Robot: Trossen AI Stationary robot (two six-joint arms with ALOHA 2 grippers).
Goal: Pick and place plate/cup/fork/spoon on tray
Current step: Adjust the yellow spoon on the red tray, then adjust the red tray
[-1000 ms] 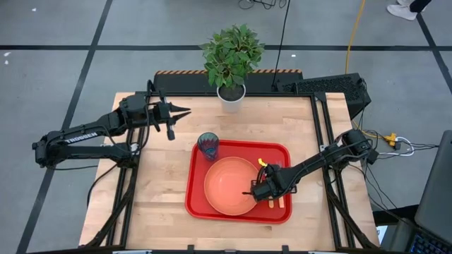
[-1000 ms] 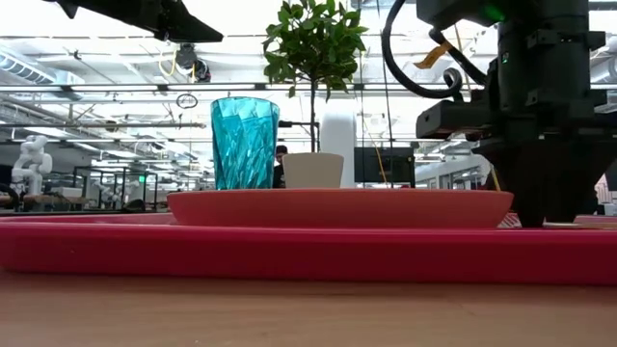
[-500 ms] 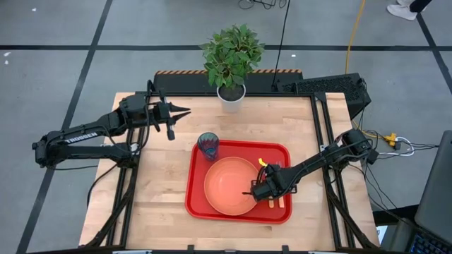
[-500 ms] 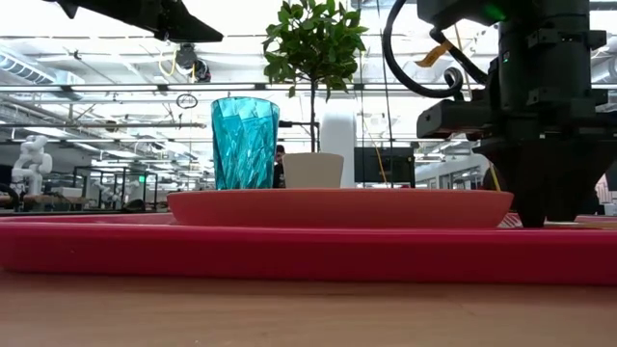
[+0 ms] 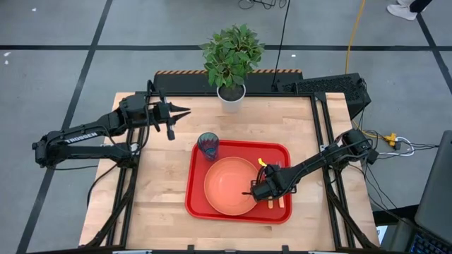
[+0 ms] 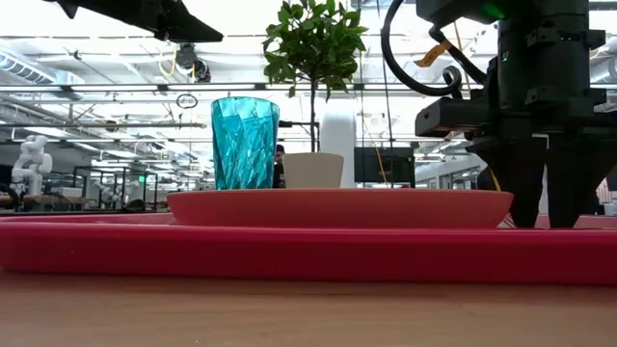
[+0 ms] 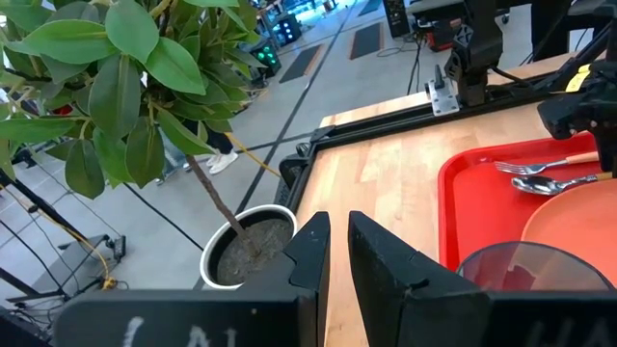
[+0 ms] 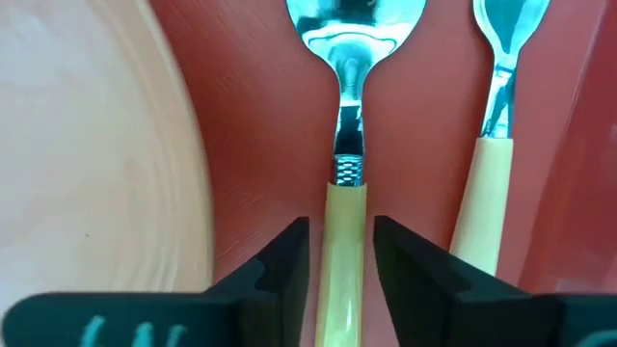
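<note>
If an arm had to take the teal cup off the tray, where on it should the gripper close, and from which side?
Grip the cup around its upper wall, coming from the table's left side or from above. It stands upright in the tray's far-left corner, with the plate close on its inner side, so the outer side looks freest.

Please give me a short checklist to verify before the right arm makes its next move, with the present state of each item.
1. Right gripper fingers parted around the spoon handle, not clamping it: ok.
2. Spoon lies flat on the tray, beside the plate: ok.
3. Fork lies on the tray next to the spoon, apart from it: ok.
4. Cup stands upright in the tray's corner: ok.
5. Left gripper waits over the table near the plant pot, away from the tray: ok.
6. Whether the right fingers still touch the spoon handle: they do not.
</note>
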